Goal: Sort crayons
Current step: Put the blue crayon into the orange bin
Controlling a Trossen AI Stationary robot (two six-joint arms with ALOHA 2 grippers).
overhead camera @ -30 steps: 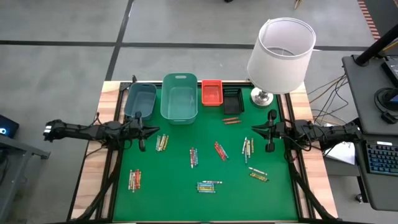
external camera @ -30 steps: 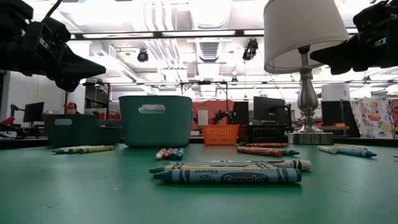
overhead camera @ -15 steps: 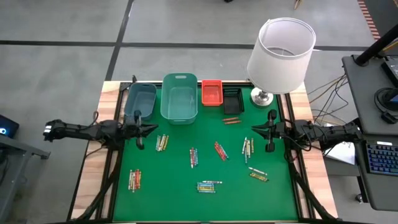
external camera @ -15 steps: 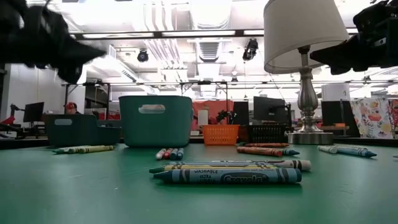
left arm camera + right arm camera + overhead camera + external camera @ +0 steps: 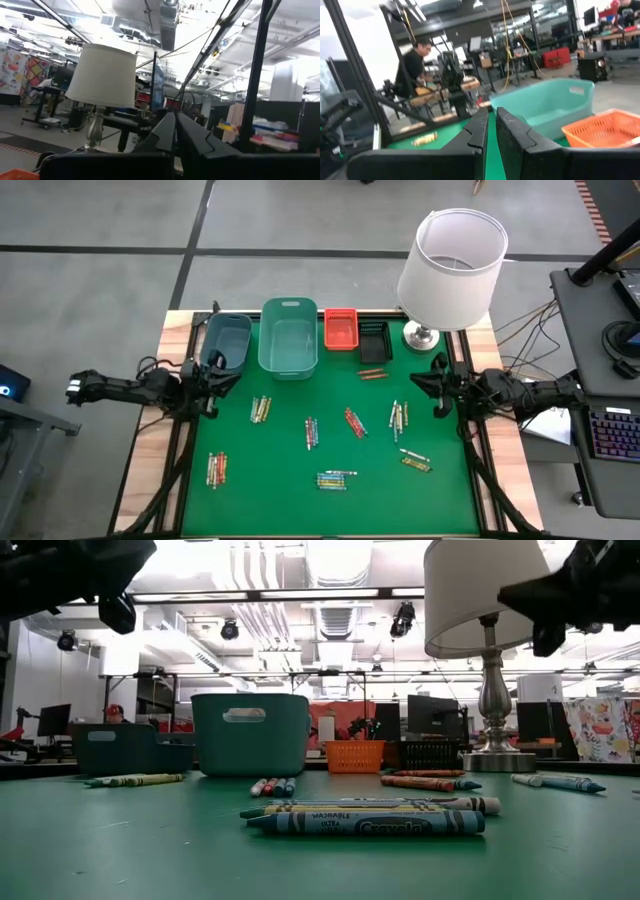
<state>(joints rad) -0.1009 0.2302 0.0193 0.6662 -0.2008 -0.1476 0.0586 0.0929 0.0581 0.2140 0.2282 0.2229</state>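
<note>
— Green mat (image 5: 285, 470) checked: crayons (image 5: 336, 479) lying in about nine loose clusters, exact stick count unreadable from above. Four bins along far edge: two teal (image 5: 289, 340), one orange (image 5: 340, 329), one black (image 5: 374, 340). One lamp (image 5: 452, 260).

— Grippers?

— Two. Left gripper (image 5: 212, 385) raised over mat's left edge, fingers nearly closed, holding nothing. Right gripper (image 5: 440, 388) raised at right edge, likewise.

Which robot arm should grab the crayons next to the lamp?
Probably the right. Its gripper hovers at the table's right edge, close to the crayons below the lamp. The left gripper is across the table by the dark teal bin.
</note>
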